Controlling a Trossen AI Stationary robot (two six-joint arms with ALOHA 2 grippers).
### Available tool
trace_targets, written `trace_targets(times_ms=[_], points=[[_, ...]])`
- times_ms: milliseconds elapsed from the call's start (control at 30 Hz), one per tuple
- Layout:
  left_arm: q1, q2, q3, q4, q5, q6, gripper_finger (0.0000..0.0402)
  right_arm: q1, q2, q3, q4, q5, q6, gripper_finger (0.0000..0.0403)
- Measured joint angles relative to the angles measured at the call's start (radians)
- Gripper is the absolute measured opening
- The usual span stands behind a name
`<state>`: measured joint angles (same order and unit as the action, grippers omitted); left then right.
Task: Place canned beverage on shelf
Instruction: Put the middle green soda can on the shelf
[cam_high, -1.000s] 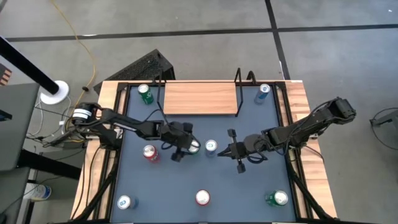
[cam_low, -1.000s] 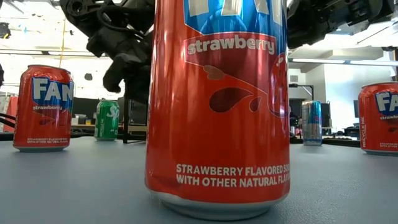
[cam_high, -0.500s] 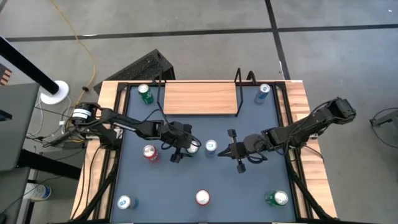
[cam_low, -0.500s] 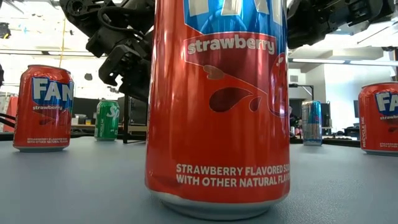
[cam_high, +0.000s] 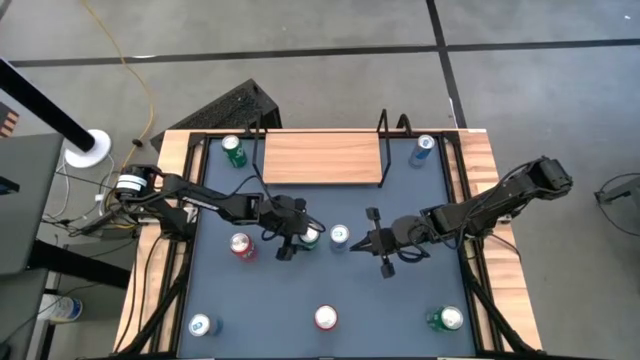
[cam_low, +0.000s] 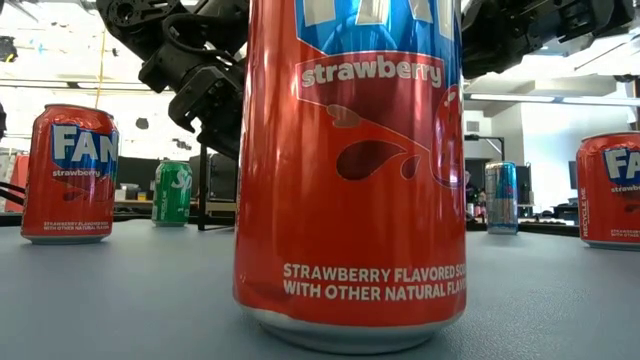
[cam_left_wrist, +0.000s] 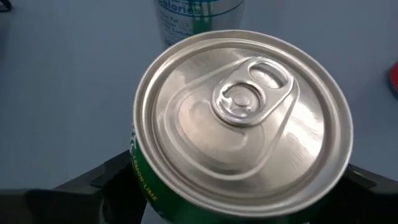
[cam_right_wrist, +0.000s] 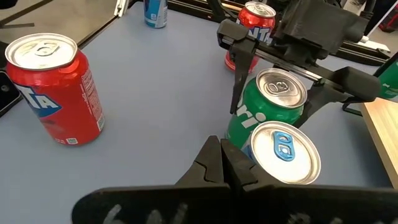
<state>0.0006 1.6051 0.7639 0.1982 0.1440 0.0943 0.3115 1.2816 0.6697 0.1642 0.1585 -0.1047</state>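
High view is showing the left gripper (cam_high: 297, 238) sitting over a green can (cam_high: 312, 236) near the middle of the dark grey table (cam_high: 400, 300), its fingers spread apart on either side of the can. In the left wrist view the green can's silver lid (cam_left_wrist: 242, 121) is filling the picture, with the dark fingers (cam_left_wrist: 109, 183) lying low beside its wall; whether they are touching the can is hard to tell from here. The right wrist view is showing the same can (cam_right_wrist: 267, 109) standing upright on the table between those open fingers (cam_right_wrist: 239, 56), not lifted.

The right gripper (cam_high: 378, 244) is waiting just beside a blue-tabbed can (cam_high: 340, 236), which is standing close to the green one. Its fingers (cam_right_wrist: 221, 165) are pressed together and holding nothing.

The shelf (cam_high: 322, 158) is lying at the far edge of the table, a light-wood board with black wire end frames, and it is bearing no can. Another green can (cam_high: 233, 150) is standing just beside its left end and a blue can (cam_high: 424, 148) beside its right end.

A red can (cam_high: 241, 245) is standing near the left gripper. Along the near edge, three cans are standing well apart: a blue one (cam_high: 201, 325), a red strawberry can (cam_high: 326, 318) and a green one (cam_high: 446, 319). In the low view the strawberry can (cam_low: 350, 170) is blocking most of the scene.
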Motion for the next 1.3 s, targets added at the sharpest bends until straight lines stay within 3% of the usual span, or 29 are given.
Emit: trace_targets(times_ms=[267, 467, 733, 933, 1100, 1300], points=[[0.000, 0.002, -0.001, -0.006, 0.005, 0.023, 0.0355, 0.000, 0.000, 0.000, 0.000, 0.000, 0.000, 0.0000], [-0.003, -0.001, 0.073, -0.119, -0.002, -0.008, 0.0362, 0.000, 0.000, 0.000, -0.003, 0.000, 0.000, 0.0000], [-0.038, -0.002, 0.167, -0.361, -0.149, -0.069, 0.0362, 0.000, 0.000, 0.000, -0.008, 0.000, 0.000, 0.0000], [-0.079, -0.002, 0.167, -0.367, -0.186, -0.180, 0.0362, 0.000, 0.000, 0.000, -0.008, 0.000, 0.000, 0.0000], [-0.125, -0.002, 0.158, -0.328, -0.327, -0.187, 0.0362, 0.000, 0.000, 0.000, -0.008, 0.000, 0.000, 0.0000], [-0.133, -0.002, 0.113, -0.240, -0.343, -0.275, 0.0362, 0.000, 0.000, 0.000, -0.008, 0.000, 0.000, 0.0000]])
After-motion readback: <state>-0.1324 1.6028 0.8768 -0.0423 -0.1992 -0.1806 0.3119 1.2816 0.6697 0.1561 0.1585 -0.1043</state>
